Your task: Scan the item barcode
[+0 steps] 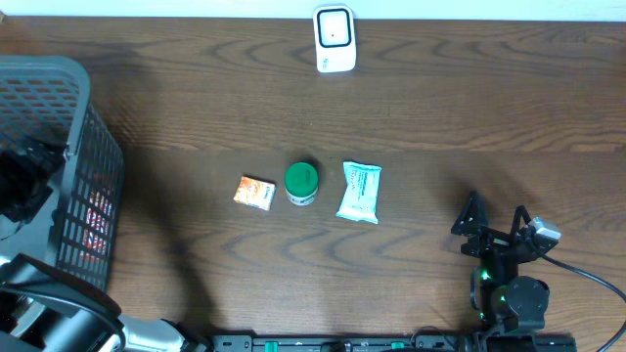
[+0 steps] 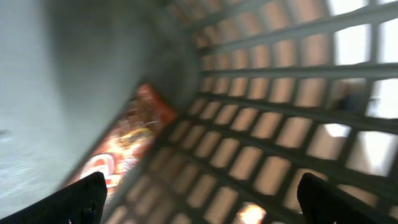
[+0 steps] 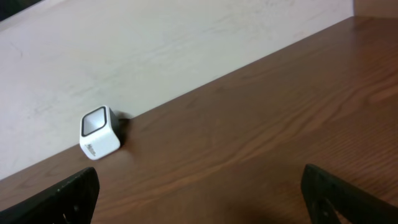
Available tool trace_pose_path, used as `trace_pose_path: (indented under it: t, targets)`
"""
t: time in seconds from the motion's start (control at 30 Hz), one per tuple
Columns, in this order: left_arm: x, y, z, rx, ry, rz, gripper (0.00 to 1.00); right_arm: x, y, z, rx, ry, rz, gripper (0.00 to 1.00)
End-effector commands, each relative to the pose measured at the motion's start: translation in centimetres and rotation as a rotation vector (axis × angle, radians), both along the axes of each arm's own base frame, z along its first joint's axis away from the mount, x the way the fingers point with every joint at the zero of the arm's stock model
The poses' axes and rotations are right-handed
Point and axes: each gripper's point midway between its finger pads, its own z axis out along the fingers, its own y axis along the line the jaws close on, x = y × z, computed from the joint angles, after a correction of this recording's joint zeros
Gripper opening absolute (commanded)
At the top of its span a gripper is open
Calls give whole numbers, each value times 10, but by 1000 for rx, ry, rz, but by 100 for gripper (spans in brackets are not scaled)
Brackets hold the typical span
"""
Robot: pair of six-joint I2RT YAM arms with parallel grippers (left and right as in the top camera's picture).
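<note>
Three items lie in a row mid-table: an orange packet [image 1: 255, 192], a green-lidded jar [image 1: 301, 183] and a white-and-teal pouch [image 1: 359, 192]. The white scanner [image 1: 333, 39] stands at the far edge and also shows as the scanner [image 3: 99, 133] in the right wrist view. My right gripper [image 1: 496, 217] rests open at the front right, holding nothing, with its fingers [image 3: 348, 199] wide over bare wood. My left gripper [image 1: 24, 181] is down inside the grey basket [image 1: 73, 108], open and empty. Its fingers [image 2: 81, 199] stand well above a red-orange packet [image 2: 130, 137] lying on the basket floor.
The basket's lattice wall [image 2: 280, 124] closes in around the left gripper. A pale wall [image 3: 155, 50] runs behind the table's far edge. A cable [image 1: 587, 279] trails from the right arm's base [image 1: 518, 303] at the front edge.
</note>
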Motion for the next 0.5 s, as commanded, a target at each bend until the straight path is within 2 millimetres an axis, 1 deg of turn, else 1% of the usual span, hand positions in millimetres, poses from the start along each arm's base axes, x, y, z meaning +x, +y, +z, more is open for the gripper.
trace_pose_path:
  t: [0.0,0.07,0.17,0.23,0.27,0.37,0.47]
  targets:
    - [-20,19,-30,180,228,8,98,0,-1,-1,-3,3,-5,99]
    - [-22,26,-34,217,283,61,98,0,-1,-1,-3,3,-5,99]
    - [-22,26,-36,247,311,52,98,0,-1,-1,-3,3,-5,99]
    - [-25,21,-36,222,318,47,98,0,-1,-1,-3,3,-5,99]
    - [-28,14,-40,213,329,12,98,0,-1,-1,-3,3,-5,99]
    - [-34,6,-49,247,344,-111,98,0,-1,-1,-3,3,-5,99]
    - [-39,11,-61,259,385,-71,98,0,-1,-1,-3,3,-5,99]
